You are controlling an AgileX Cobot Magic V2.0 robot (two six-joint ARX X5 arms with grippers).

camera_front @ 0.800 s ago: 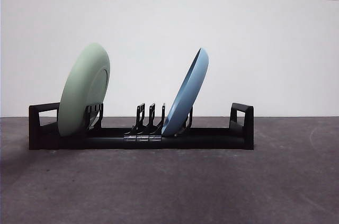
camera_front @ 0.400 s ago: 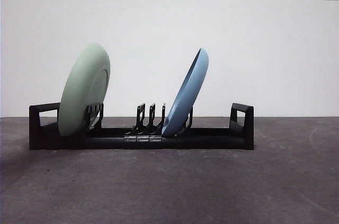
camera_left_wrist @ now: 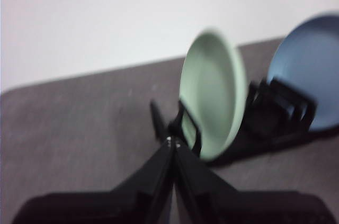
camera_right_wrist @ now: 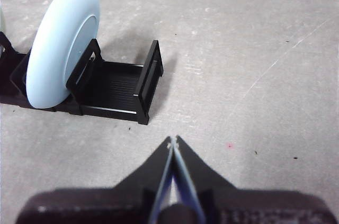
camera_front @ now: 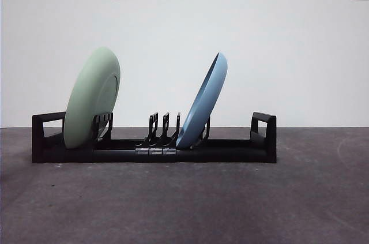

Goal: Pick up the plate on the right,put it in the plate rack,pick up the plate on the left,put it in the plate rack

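Now both plates stand in the plate rack (camera_front: pixel 153 153), mid-frame in the front view: green plate (camera_front: pixel 91 98) left, blue plate (camera_front: pixel 203 102) centre. Left gripper (camera_left_wrist: pixel 172 142) and right gripper (camera_right_wrist: pixel 172 140) are closed, empty; best retreat clear without nudging anything.

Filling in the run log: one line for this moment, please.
green plate: in plate rack | blue plate: in rack | left pincer: shut, empty | right pincer: shut, empty

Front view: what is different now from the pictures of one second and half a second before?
A black arm tip that showed at the top left corner half a second ago has gone out of view. The green plate and the blue plate stayed leaning in the plate rack, unmoved.
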